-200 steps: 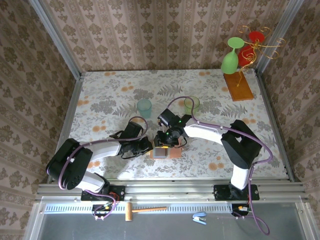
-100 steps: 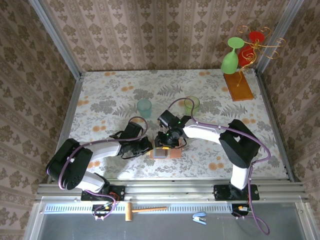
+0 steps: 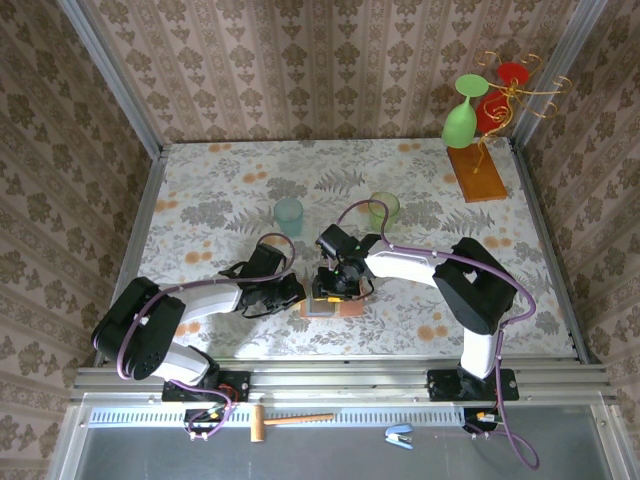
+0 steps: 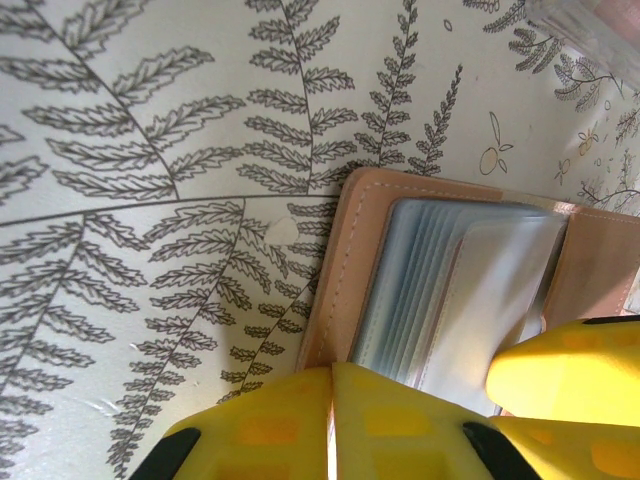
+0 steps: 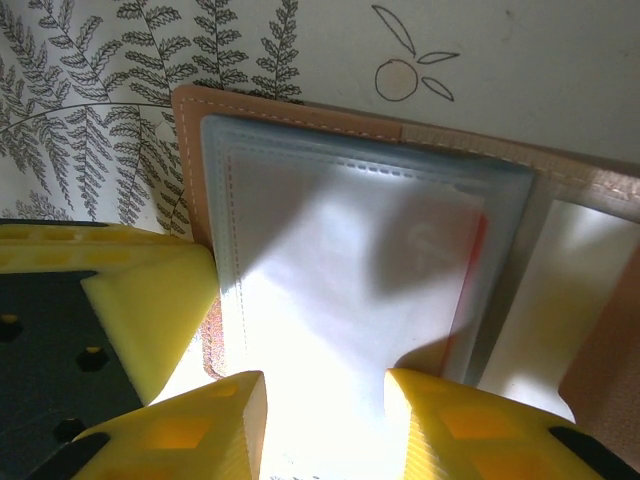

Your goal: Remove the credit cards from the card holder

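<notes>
Top cam: holder (image 3: 331,307) lies open on the tabletop (image 3: 220,200), left fingers (image 3: 297,292) at its left edge, right fingers (image 3: 336,285) above it. Left wrist: fingers clenched tight against the holder's edge. Right wrist: fingers parted, straddling the sleeves (image 5: 340,260), red card (image 5: 479,250) just beyond.

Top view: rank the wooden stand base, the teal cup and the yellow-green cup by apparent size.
1. wooden stand base, clearly largest.
2. teal cup and yellow-green cup: they look about alike, so not ranked.

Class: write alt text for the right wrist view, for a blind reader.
Open tan card holder on a fern-print tablecloth, cloudy pockets up, a red card edge showing through; the right hand sits over it, yellow fingers apart.
</notes>
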Robot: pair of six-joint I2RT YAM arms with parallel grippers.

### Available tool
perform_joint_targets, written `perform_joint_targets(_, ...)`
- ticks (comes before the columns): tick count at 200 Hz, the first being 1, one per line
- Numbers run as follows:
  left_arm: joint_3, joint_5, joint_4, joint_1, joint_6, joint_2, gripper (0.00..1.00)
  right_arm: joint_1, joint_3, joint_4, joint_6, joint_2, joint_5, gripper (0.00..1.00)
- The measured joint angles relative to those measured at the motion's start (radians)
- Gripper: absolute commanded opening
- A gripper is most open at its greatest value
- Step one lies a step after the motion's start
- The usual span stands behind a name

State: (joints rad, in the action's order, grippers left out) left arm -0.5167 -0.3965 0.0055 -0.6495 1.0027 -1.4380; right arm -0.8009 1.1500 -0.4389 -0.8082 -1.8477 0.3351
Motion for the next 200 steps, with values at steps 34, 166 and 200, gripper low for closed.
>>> perform_joint_targets(34, 0.000, 0.000, 0.000, 0.000, 0.000, 0.000, 0.10, 0.011, -0.022, 0.019, 0.000, 0.012, 0.001, 0.37)
perform_joint_targets(166, -0.015, 0.001, -0.036, 0.000, -0.001, 0.000, 0.10, 0.081, -0.211, 0.259, -0.056, 0.089, 0.105, 0.35)
perform_joint_targets(200, -0.046, 0.011, -0.093, 0.000, -0.001, 0.002, 0.11, 0.093, -0.245, 0.325, -0.068, 0.093, 0.139, 0.34)
